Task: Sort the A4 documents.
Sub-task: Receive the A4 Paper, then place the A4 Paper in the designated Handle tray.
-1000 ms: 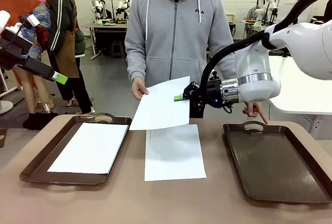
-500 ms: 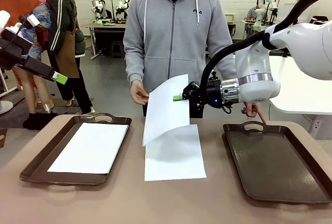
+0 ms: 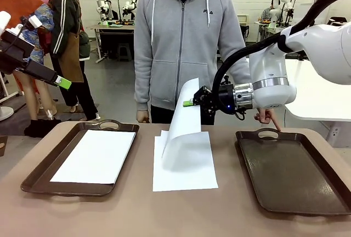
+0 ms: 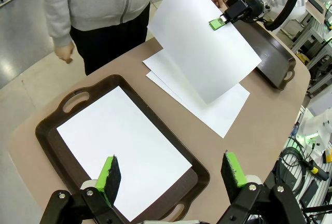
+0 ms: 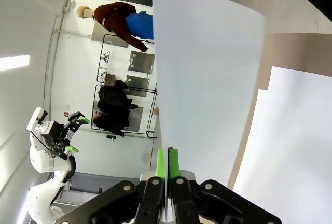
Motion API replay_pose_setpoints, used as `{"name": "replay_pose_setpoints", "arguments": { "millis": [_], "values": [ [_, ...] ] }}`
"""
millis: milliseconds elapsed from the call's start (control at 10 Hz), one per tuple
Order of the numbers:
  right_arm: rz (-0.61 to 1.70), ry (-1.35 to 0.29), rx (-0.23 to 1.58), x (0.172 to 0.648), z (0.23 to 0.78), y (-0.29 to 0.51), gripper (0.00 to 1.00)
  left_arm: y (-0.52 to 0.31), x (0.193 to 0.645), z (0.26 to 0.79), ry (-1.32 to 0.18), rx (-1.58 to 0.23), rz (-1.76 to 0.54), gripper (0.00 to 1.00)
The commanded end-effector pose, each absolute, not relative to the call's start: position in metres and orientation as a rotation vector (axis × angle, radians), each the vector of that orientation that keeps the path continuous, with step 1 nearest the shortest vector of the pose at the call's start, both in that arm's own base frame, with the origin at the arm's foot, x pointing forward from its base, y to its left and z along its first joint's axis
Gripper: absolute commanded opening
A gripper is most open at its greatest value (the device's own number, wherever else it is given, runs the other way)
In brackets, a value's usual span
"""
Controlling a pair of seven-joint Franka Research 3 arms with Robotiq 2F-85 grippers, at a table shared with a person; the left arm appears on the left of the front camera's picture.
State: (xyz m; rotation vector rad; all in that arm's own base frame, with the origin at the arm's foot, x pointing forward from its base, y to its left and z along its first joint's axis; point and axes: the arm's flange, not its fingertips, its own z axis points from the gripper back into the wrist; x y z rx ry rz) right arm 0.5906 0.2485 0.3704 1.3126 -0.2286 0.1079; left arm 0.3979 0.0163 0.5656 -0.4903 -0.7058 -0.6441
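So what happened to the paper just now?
The person's hand let go of the thin white paper sheet, which swung down, hanging from the right gripper. That gripper stayed shut on it; the dark brown trays and other sheets stayed put.

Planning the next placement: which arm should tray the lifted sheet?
Right. The right tool grips the sheet by its edge, close to the right tray. The left tool hangs open near the left tray, apart from that sheet.

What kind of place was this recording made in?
Probably a robotics lab or open workroom: the right gripper pinches an A4 sheet above a table with a brown tray, another workbench stands across a bare grey floor behind the person, and cables trail beside the table.
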Motion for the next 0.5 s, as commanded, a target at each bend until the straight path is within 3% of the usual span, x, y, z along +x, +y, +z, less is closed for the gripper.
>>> {"name": "replay_pose_setpoints", "arguments": {
  "millis": [0, 400],
  "values": [
    [0.101, -0.235, 1.304, 0.5908, 0.3699, 0.2493, 0.00, 0.0156, 0.3977, 0.5656, -0.705, -0.487, -0.645, 1.00],
    [0.101, -0.235, 1.304, 0.5908, 0.3699, 0.2493, 0.00, 0.0156, 0.3977, 0.5656, -0.705, -0.487, -0.645, 1.00]
  ]
}}
